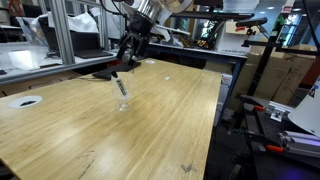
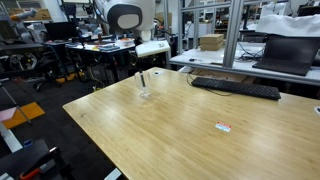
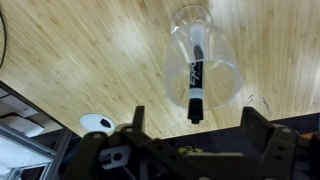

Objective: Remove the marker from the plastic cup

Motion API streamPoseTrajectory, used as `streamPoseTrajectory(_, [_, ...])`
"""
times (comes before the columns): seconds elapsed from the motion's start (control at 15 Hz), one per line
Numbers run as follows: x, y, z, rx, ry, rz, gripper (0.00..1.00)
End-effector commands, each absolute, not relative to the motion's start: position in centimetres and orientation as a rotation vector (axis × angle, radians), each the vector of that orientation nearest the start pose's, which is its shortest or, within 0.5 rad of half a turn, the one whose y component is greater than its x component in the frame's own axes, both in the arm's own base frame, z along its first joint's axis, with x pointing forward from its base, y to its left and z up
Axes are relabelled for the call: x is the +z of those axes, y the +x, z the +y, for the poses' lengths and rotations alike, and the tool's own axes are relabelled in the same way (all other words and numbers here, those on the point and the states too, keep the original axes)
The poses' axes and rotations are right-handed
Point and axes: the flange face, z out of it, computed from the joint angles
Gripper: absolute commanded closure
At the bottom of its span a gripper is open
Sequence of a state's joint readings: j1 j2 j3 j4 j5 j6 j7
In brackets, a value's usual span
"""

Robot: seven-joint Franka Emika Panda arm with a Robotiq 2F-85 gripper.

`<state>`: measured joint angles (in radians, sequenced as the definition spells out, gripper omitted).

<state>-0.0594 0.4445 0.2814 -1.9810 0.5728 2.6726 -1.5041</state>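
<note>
The clear plastic cup (image 3: 205,62) stands upright on the wooden table and shows in both exterior views (image 1: 123,101) (image 2: 144,90). The black marker (image 3: 195,82) with white lettering stands in it, its top sticking out above the rim (image 1: 120,87) (image 2: 142,77). My gripper (image 3: 196,135) is open and empty, its two dark fingers spread on either side of the marker's top, above the cup. In an exterior view the gripper (image 1: 123,66) hangs just above the marker, not touching it.
A flat white round disc (image 1: 25,101) (image 3: 97,123) lies near the table's edge. A black keyboard (image 2: 235,88) lies at the far side, and a small red-white tag (image 2: 223,126) lies on the tabletop. Aluminium frames and desks surround the table.
</note>
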Motion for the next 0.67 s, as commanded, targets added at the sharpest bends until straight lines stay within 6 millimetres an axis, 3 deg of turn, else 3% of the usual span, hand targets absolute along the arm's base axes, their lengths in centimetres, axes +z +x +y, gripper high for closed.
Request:
streamPoseTrajectory(0.0, [26.4, 63.1, 11.8, -0.714, -2.336, -1.586, 0.32])
streamPoseTrajectory(0.33, [25.6, 62.7, 12.4, -0.718, -2.324, -1.562, 0.67])
streamPoseTrajectory(0.4, [25.5, 62.6, 12.5, -0.722, -2.324, -1.556, 0.58])
streamPoseTrajectory(0.47, [25.4, 62.6, 12.5, -0.724, -2.322, -1.551, 0.65])
streamPoseTrajectory(0.6, [24.9, 62.7, 12.7, -0.723, -2.317, -1.539, 0.61])
